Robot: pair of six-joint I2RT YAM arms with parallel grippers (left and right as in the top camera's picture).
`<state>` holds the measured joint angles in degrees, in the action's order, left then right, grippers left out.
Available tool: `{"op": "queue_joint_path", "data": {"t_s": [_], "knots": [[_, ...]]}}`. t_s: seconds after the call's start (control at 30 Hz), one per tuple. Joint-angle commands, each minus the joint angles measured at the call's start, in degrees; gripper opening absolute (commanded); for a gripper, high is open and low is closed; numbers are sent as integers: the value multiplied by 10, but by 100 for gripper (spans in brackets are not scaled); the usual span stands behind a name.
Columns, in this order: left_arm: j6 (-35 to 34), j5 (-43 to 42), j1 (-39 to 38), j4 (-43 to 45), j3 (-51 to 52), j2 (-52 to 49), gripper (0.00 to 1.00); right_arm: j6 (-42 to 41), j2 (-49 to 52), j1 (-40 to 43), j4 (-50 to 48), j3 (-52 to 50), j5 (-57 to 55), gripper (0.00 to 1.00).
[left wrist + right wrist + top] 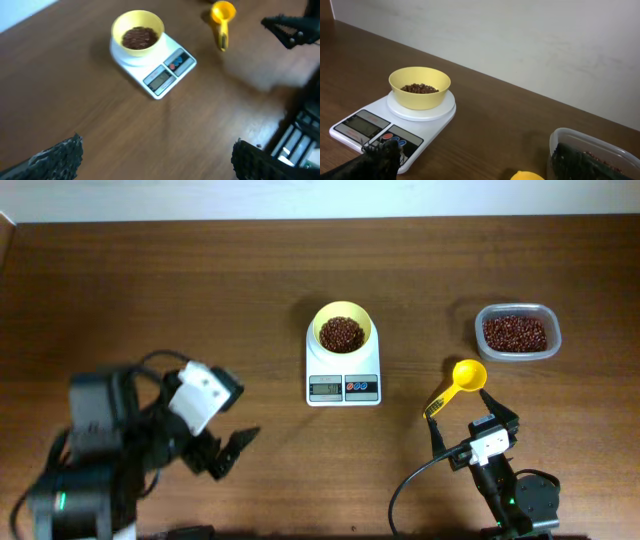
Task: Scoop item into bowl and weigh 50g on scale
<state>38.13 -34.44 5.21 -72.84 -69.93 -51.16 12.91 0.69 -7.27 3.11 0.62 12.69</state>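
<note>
The pale-yellow bowl [343, 329] holds red-brown beans [342, 333] and stands on the white scale [343, 376] at the table's middle. It also shows in the left wrist view [137, 32] and the right wrist view [419, 87]. More beans [515, 333] fill the clear tub [517, 331] at the right. The yellow scoop [460, 383] lies on the table between scale and tub. My right gripper [470, 418] is open and empty just below the scoop. My left gripper [225, 450] is open and empty at the lower left, far from the scale.
The table's front edge runs close under both arms. The right arm's black cable [420, 475] loops over the table beside its base. A pale wall [520, 40] stands behind the far table edge.
</note>
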Motion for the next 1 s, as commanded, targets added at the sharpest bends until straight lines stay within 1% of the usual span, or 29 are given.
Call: {"op": "queue_joint_path", "data": {"t_s": [0.0,0.03,0.07,0.13,0.17,0.2,0.27,0.43,0.53,0.63,0.7,0.8,0.83,0.97], "knots": [[-169,79,3,2,57,134,99,2,-5,2,4,-3,2,99],[-195,84,3,8,88,193,99,2,-5,2,4,-3,2,99],[-202,87,3,18,121,254,99,2,-5,2,4,-3,2,99],[-282,129,3,36,162,355,99,2,-5,2,4,-3,2,99],[-298,140,3,42,164,393,99,2,-5,2,4,-3,2,99],[-300,158,3,43,164,419,99,2,-5,2,4,-3,2,99],[-300,163,3,43,164,431,99,2,-5,2,4,-3,2,99],[-299,158,3,40,164,509,99,2,-5,2,4,-3,2,99],[-299,159,3,58,175,508,99,2,-5,2,4,-3,2,99],[-300,158,3,213,274,508,99,2,-5,2,4,-3,2,99],[-300,158,3,391,405,508,99,2,-5,2,4,-3,2,99],[-306,156,3,569,539,508,99,2,-5,2,3,-3,2,99],[-324,156,3,597,569,508,99,2,-5,2,3,-3,2,99],[-327,163,3,690,662,508,99,2,-5,2,4,-3,2,99]]}}
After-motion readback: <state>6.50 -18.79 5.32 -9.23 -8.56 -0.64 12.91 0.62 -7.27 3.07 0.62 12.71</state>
